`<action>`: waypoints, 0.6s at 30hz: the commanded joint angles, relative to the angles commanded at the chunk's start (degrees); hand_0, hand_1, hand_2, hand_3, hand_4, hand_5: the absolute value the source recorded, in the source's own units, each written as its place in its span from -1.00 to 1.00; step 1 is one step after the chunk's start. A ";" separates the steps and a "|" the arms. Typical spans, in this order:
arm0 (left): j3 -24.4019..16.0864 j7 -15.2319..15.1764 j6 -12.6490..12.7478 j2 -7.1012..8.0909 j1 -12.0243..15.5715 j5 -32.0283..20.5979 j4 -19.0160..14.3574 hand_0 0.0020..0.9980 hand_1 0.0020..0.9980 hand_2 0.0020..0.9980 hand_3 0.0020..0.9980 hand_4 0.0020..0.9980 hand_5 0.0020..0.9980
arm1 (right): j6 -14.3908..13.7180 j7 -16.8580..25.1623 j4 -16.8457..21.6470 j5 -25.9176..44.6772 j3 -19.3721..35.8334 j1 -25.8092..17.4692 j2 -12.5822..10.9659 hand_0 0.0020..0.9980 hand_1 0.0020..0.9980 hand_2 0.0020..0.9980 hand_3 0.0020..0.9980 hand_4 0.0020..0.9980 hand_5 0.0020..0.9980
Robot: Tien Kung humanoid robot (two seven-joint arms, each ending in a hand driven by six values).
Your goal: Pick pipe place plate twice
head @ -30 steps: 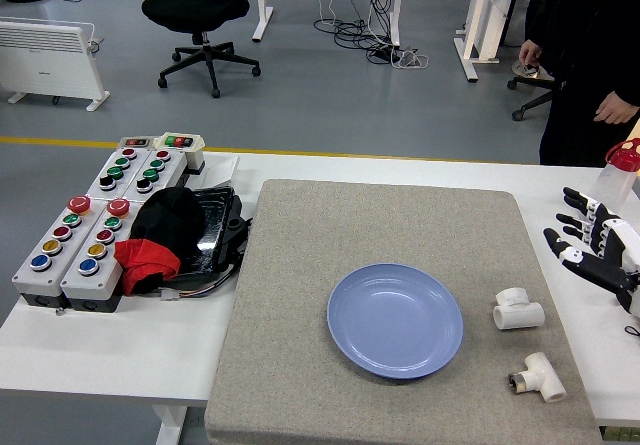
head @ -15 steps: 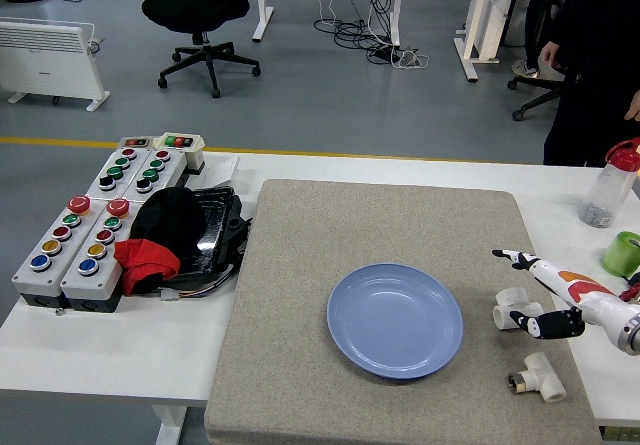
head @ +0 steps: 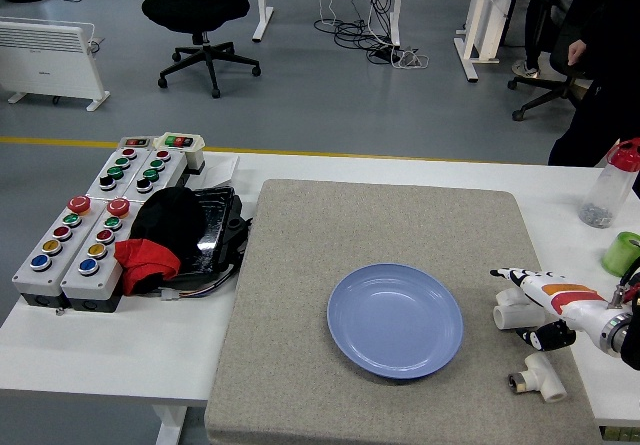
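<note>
Head view, looking down over the white table [head: 120, 350]: the right hand [head: 540, 305] reaches in from the right edge and lies over the upper of two white pipe fittings [head: 508, 312], fingers spread around it but not yet closed, so it holds nothing so far. That fitting sits on the grey mat [head: 300, 365], just right of the blue plate [head: 395, 320], which is bare. A second white pipe tee [head: 538, 376] lies nearer the table's front edge, apart from the hand. From where I stand, the risk is a glancing close: the short, smooth, rounded fitting looks likely to roll or squirt sideways off the mat, or nudge the plate. Both fittings look like stubby plastic T-joints, hard and light. A person's dark clothing [head: 610, 55] shows at the far right. No left arm appears.
</note>
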 joint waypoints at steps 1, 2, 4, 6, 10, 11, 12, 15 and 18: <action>0.02 0.00 -0.01 0.00 0.01 -0.01 0.00 0.43 0.52 0.44 0.33 -0.19 1.00 | -0.18 -0.02 -0.47 -0.32 -0.38 0.33 0.16 1.00 0.89 1.00 1.00 0.46 -0.79; 0.02 0.00 -0.01 -0.01 0.01 -0.01 0.00 0.43 0.52 0.44 0.33 -0.19 1.00 | -0.25 -0.04 -0.69 -0.49 -0.56 0.49 0.23 1.00 0.89 1.00 1.00 0.46 -0.79; 0.00 0.02 0.00 -0.03 0.01 0.02 0.00 0.43 0.52 0.44 0.33 -0.19 1.00 | -0.36 -0.14 -1.56 -1.05 -1.25 1.09 0.48 1.00 0.89 1.00 1.00 0.46 -0.79; 0.06 0.02 0.00 -0.04 -0.01 -0.03 0.00 0.43 0.51 0.44 0.33 -0.19 1.00 | -0.32 -0.34 -2.18 -1.44 -1.76 1.49 0.64 0.93 0.87 1.00 1.00 0.45 -0.81; 0.11 0.03 -0.01 -0.05 -0.02 -0.06 0.00 0.43 0.51 0.44 0.33 -0.19 1.00 | -0.70 -0.75 -3.26 -2.26 -2.89 2.06 0.83 0.93 0.87 1.00 1.00 0.45 -0.81; 0.15 0.02 -0.02 -0.05 -0.02 -0.12 0.00 0.43 0.51 0.44 0.33 -0.19 1.00 | -0.80 -0.79 -3.41 -2.35 -3.04 2.12 0.86 0.93 0.87 1.00 1.00 0.45 -0.81; 0.16 0.03 -0.02 -0.05 -0.02 -0.14 0.00 0.43 0.52 0.44 0.32 -0.19 1.00 | -1.02 -0.86 -3.58 -2.49 -3.22 2.17 0.89 0.69 0.68 0.89 0.83 0.35 -0.96; 0.14 0.05 -0.01 -0.08 0.00 -0.13 0.00 0.43 0.52 0.44 0.32 -0.19 1.00 | -2.41 -0.88 -4.13 -2.85 -3.79 2.31 1.04 0.69 0.68 0.89 0.83 0.35 -0.96; 0.19 0.08 -0.05 -0.11 0.04 -0.10 0.00 0.43 0.52 0.44 0.32 -0.19 1.00 | -3.90 -0.65 -4.42 -2.64 -4.25 2.35 1.16 0.37 0.37 0.41 0.51 0.04 -1.00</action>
